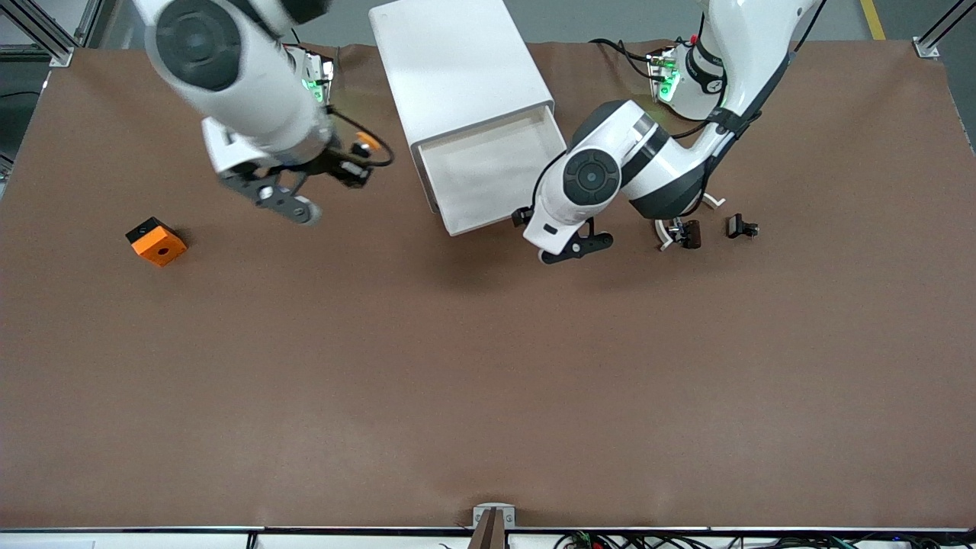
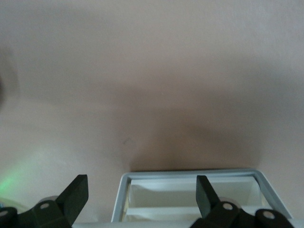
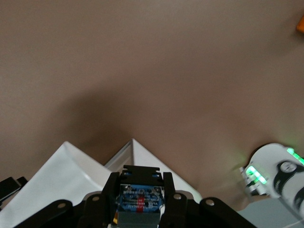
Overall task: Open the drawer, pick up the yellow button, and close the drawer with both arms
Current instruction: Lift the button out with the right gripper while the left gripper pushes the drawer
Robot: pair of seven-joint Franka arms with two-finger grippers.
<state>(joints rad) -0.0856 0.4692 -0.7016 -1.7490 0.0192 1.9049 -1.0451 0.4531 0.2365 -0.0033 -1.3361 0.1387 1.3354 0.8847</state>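
Drawer [image 1: 492, 179] open and empty; right hand [image 3: 138, 199] clamps the button [image 1: 367, 143] — left hand [image 2: 140, 197] gapes at the drawer's four o'clock; closing remains.

Two white robot arms: right arm [image 1: 236, 76], left arm [image 1: 648, 160]. One white drawer cabinet [image 1: 457, 69], one open drawer [image 1: 492, 171]. One orange square block [image 1: 156, 241]. One button [image 1: 366, 143]. Two small dark clips [image 1: 686, 232] [image 1: 741, 226].

Robotics lab: two white arms [image 1: 610, 175] mounted at a brown-covered desk [image 1: 488, 366], aluminium framing [image 1: 46, 34] at its corners.
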